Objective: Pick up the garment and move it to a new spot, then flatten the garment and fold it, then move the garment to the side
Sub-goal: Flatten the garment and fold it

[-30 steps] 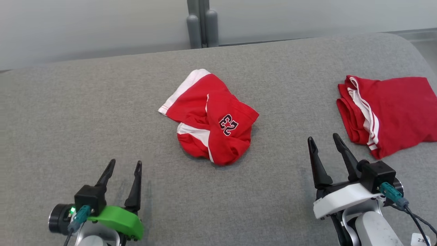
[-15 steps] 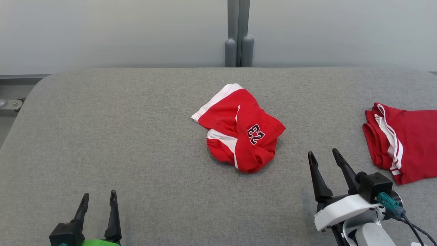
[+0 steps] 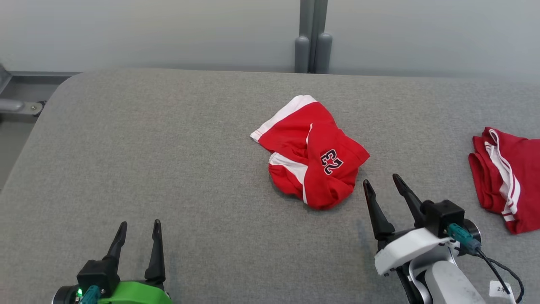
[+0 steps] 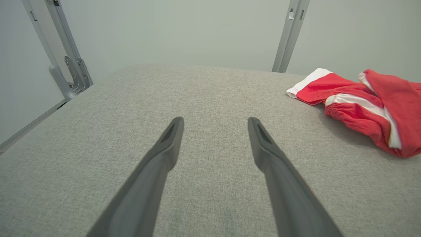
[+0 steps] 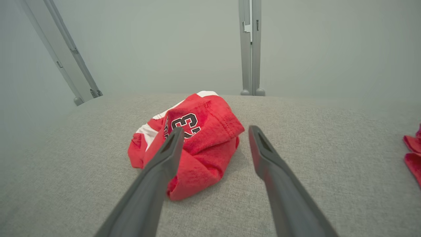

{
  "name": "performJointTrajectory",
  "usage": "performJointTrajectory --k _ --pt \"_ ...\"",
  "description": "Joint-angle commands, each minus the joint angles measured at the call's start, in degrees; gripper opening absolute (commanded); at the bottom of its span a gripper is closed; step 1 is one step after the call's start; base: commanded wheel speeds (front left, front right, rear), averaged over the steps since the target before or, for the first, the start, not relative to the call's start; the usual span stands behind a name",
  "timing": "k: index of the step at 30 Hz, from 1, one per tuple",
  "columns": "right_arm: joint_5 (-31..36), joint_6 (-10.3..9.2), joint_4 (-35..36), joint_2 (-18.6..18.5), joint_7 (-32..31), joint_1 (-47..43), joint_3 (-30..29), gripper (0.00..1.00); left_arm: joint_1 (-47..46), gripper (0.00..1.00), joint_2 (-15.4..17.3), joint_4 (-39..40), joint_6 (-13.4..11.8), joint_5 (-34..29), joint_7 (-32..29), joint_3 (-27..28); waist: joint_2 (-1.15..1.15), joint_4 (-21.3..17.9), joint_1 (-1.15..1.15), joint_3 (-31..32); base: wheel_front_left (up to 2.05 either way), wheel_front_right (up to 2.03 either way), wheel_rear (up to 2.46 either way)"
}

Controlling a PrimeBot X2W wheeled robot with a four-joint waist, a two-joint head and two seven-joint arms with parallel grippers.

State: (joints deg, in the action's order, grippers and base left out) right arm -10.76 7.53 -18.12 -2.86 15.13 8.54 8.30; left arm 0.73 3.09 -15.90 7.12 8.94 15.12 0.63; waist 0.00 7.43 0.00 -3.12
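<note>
Nearest, the left gripper (image 3: 139,223) hangs wide and empty over the bare grey pad (image 3: 168,147), well apart from the work. The right gripper (image 3: 381,179), also spread wide and empty, sits just beside the garment (image 3: 314,156), a crumpled red heap mid-pad. The garment looks light, soft and floppy, so pinching a raised fold or the white hem should lift it. A second red cloth (image 3: 502,177) lies at the far right.

head camera swung left, right end effector (image 3: 380,179) now nearer crumpled garment (image 3: 312,152)

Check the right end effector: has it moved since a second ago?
Yes. The right end effector moved left, away from the folded red garment, toward the crumpled red shorts.
</note>
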Motion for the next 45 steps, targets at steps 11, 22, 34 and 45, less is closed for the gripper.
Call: performJointTrajectory --k 11,22,34,45 --pt "1.76 -0.10 -13.34 -0.46 -0.02 15.51 0.70 1.00 -3.19 1.00 -0.13 -0.55 0.40 2.99 -0.02 -3.56 0.00 11.16 0.00 -6.76 0.00 0.00 0.00" --pt "5.77 -0.10 -25.96 -0.94 -0.37 23.77 -3.83 1.00 -3.38 1.00 -0.15 -0.67 0.43 4.61 -0.01 -4.03 0.00 14.32 0.00 -8.17 0.00 0.00 0.00" --pt "6.97 -0.10 -27.26 -0.34 0.03 23.89 -5.85 0.00 -5.09 1.00 -0.14 0.15 0.32 5.58 -0.01 -5.10 0.00 11.10 0.00 -8.47 0.00 0.00 0.00" --pt "1.21 -0.10 -17.51 -0.13 0.04 17.14 -5.54 0.00 -3.70 1.00 -0.14 -0.57 0.37 4.87 -0.01 -4.96 0.00 6.72 0.00 -6.33 0.00 0.00 0.00"
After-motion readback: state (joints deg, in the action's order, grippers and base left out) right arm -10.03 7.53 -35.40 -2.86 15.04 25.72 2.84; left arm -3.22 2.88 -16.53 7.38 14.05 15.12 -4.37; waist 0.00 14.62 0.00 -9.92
